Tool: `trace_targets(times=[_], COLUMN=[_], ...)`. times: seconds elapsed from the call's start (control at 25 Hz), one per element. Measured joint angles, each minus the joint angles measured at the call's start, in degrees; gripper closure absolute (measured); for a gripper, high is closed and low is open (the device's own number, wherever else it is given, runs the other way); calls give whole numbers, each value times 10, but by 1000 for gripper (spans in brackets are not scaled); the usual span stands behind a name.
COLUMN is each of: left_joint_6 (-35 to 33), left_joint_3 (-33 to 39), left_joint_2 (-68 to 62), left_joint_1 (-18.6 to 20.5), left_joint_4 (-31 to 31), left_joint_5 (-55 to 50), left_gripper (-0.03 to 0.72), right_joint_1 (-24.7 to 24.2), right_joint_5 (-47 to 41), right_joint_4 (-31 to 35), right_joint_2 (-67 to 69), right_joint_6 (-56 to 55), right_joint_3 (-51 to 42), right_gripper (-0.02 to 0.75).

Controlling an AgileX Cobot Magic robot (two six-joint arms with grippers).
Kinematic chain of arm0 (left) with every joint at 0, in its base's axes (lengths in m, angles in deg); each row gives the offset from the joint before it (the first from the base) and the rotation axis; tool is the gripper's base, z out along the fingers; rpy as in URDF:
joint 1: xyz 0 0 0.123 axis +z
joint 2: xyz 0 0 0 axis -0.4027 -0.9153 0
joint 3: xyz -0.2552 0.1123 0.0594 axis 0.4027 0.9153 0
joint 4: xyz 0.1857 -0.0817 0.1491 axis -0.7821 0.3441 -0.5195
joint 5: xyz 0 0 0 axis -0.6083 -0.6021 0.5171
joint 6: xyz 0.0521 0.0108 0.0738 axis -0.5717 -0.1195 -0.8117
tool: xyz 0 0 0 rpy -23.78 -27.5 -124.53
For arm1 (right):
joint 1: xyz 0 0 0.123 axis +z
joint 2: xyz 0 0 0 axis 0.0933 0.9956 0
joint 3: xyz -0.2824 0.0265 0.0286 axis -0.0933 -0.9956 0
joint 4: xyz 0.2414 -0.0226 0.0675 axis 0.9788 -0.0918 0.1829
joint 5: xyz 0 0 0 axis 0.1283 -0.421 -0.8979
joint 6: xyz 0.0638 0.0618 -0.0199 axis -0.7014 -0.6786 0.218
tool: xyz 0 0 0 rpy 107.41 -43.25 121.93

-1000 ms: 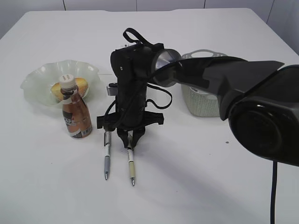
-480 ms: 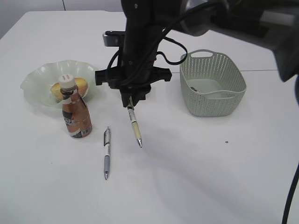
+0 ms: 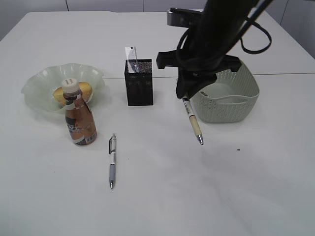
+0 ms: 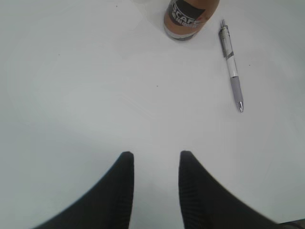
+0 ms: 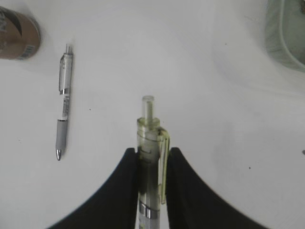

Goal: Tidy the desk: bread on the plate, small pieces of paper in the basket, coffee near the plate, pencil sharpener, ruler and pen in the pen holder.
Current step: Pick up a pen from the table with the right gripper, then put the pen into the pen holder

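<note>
Pen (image 3: pixel 192 119) pinched in right fingers (image 5: pixel 125 186), dangling tip-down beside basket (image 3: pixel 231 98); left fingers (image 4: pixel 125 183) spread, seemingly empty.

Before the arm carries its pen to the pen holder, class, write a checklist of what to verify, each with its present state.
1. Right fingers clamp the held pen: ok.
2. Held pen clear of the desk: ok.
3. Pen holder upright: ok.
4. Room left in the holder: ok.
5. Held pen above the holder's mouth: not ok, it hangs by the basket.
6. Second pen stowed: not ok.
</note>
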Motion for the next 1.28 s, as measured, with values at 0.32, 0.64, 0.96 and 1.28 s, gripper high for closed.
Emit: trace_targets(times=[0.32, 0.64, 0.96, 1.28], left_joint_6=[0, 0, 0, 0], left_joint_3=[0, 0, 0, 0], left_joint_2=[0, 0, 0, 0], left_joint_1=[0, 0, 0, 0], left_joint_4=[6, 17, 18, 23], left_joint_5=[0, -1, -1, -1], left_gripper=[448, 447, 447, 448], right_joint_1=[-65, -77, -78, -78], right_joint_5=[224, 411, 448, 449], right_joint_4=[161, 369, 747, 924], right_joint_2=[-70, -45, 51, 105], right_joint_6=[186, 419, 780, 970], right_joint_3=[-153, -158, -87, -20], right_gripper=[632, 632, 633, 633])
